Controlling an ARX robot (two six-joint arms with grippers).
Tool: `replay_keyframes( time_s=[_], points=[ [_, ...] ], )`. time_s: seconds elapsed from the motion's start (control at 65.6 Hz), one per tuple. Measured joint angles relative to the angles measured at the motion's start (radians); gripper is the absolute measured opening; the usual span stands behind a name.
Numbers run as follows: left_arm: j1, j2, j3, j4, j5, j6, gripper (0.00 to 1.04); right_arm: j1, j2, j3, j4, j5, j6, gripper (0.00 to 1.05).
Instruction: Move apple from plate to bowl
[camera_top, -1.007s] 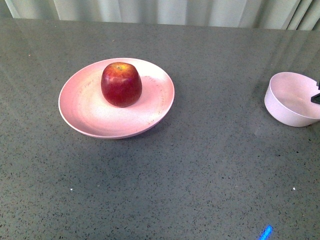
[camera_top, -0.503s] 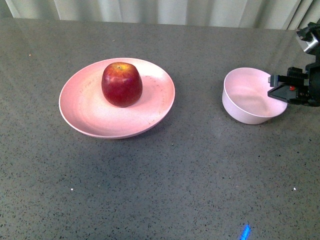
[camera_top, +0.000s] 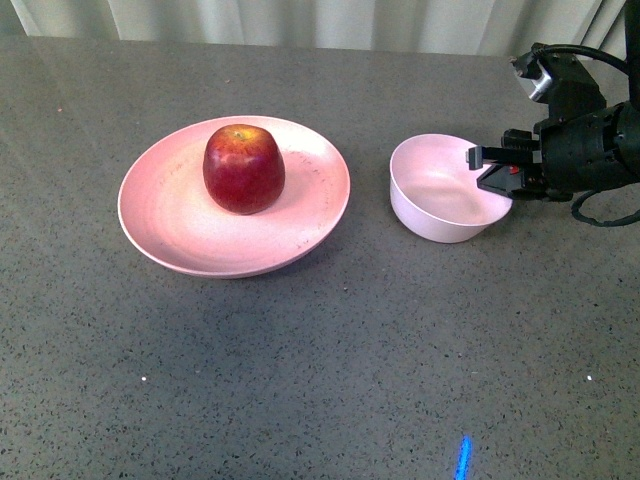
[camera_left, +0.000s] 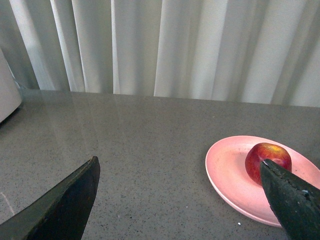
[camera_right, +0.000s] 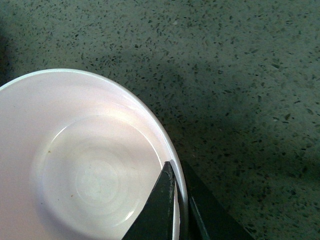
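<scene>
The right gripper (camera_top: 488, 168) is clamped on the rim of the pale pink bowl (camera_top: 438, 195) at the bowl's 3 o'clock side. In the right wrist view one dark finger (camera_right: 162, 205) sits inside the wall and the other outside, with the rim pinched between them. The bowl's inside (camera_right: 85, 170) is bare, and part of its round is cut off by that picture's edge. The right arm comes in from 3 o'clock. Most of it runs out of the front view, and a black cable (camera_top: 600, 215) loops beneath it.

The left gripper (camera_left: 179, 162) does not show in the front view. In its own wrist view the two dark fingers (camera_left: 65, 205) stand wide apart with nothing between them, over the grey speckled countertop (camera_top: 320, 380).

The dark red apple (camera_top: 243, 168) sits on the wide pink plate (camera_top: 150, 225), a little toward 12 o'clock of the plate's middle, with its stem dimple up. The bowl stands at 3 o'clock of the plate, near it but apart. In the left wrist view one finger hides part of the apple (camera_left: 267, 156) and the near right part of the plate (camera_left: 225, 170).

A pale pleated curtain (camera_left: 175, 45) hangs behind the countertop. A white object (camera_left: 7, 90) is cut off at that picture's edge, too little of it showing to name. A small blue streak (camera_top: 462, 455) glints on the countertop at 6 o'clock.
</scene>
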Motion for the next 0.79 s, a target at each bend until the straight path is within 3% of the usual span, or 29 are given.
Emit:
replay_keyframes(
  time_s=[0.076, 0.122, 0.412, 0.686, 0.793],
  points=[
    [0.0, 0.0, 0.0, 0.0, 0.0, 0.0, 0.96, 0.008, 0.002, 0.002, -0.001, 0.0, 0.003, 0.02],
    [0.0, 0.0, 0.0, 0.0, 0.0, 0.0, 0.96, 0.013, 0.002, 0.002, -0.001, -0.002, 0.004, 0.07],
    [0.0, 0.0, 0.0, 0.0, 0.0, 0.0, 0.96, 0.008, -0.019, -0.03, 0.08, 0.011, 0.002, 0.52],
    [0.0, 0.0, 0.0, 0.0, 0.0, 0.0, 0.96, -0.058, -0.264, -0.198, 0.29, 0.087, 0.006, 0.96],
    [0.0, 0.0, 0.0, 0.0, 0.0, 0.0, 0.96, -0.079, -0.397, -0.291, 0.344, 0.094, 0.002, 0.96]
  ],
)
